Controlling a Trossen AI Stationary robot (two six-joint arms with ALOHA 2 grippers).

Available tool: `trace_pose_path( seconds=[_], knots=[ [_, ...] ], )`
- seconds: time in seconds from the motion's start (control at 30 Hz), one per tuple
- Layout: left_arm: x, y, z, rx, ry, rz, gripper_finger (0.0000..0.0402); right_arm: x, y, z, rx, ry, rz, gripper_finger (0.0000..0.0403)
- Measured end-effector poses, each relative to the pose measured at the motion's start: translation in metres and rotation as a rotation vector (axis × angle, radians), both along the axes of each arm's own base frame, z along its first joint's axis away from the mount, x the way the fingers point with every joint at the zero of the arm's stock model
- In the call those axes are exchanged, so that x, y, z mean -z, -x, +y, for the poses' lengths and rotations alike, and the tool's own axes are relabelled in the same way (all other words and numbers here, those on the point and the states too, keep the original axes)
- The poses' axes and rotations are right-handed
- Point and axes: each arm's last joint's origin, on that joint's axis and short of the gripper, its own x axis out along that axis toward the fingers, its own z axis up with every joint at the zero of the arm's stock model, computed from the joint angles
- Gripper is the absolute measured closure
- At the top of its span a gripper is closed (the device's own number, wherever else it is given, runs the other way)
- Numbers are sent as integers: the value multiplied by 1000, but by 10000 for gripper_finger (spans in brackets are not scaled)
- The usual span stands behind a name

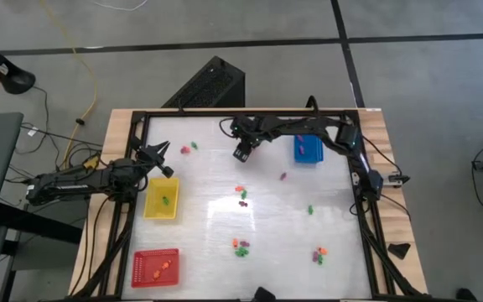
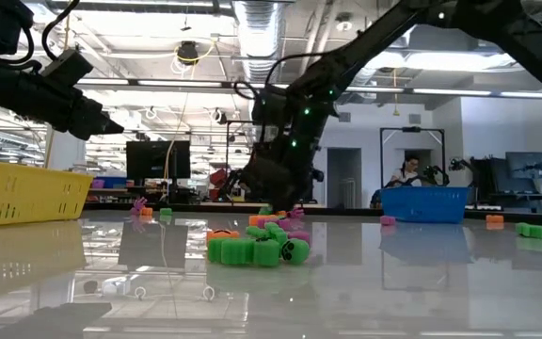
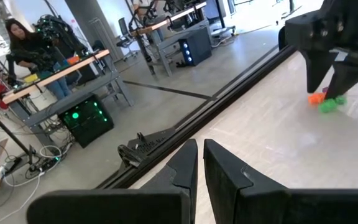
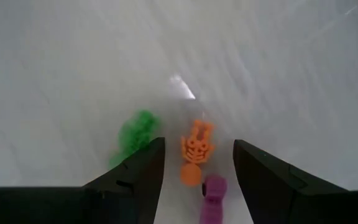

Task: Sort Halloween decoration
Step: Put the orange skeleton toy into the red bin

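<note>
An orange skeleton-shaped decoration (image 4: 196, 149) is seen lying flat on the white table (image 4: 73, 62) between the spread fingers of the right gripper (image 4: 197, 168), skull end toward the wrist, long axis along the fingers; a green piece (image 4: 137, 132) and a purple piece (image 4: 214, 194) are flanking it; the left gripper (image 3: 199, 163) is clenched empty above the yellow tray (image 1: 161, 200).

The right gripper (image 4: 199, 165) points down with its fingers half open. The left gripper (image 3: 201, 163) is held level, well apart from it, fingers pressed together.
</note>
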Motion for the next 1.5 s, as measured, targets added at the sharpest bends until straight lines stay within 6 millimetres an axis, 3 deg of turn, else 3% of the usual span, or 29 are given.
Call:
trace_pose_path(
  seconds=[0.23,0.63,0.87,1.03,1.17,1.3,1.4,1.5],
  knots=[
    [0,0,0,-1,0,0,384,2,-1,4,-12,2,21,194],
    [0,0,0,-1,0,0,384,0,-1,4,-40,16,17,351],
    [0,0,0,0,0,0,384,-15,-3,11,-72,44,-25,378],
    [0,0,0,0,0,0,384,-48,-9,34,-125,90,-136,378],
    [0,0,0,0,0,0,384,-65,-20,73,-232,123,-214,378],
    [0,0,0,0,0,0,384,-68,-28,109,-320,127,-234,370],
    [0,0,0,0,0,0,384,-68,-29,121,-304,146,-217,356],
    [0,0,0,0,0,0,384,-67,-26,117,-144,242,-178,343]
  ],
)
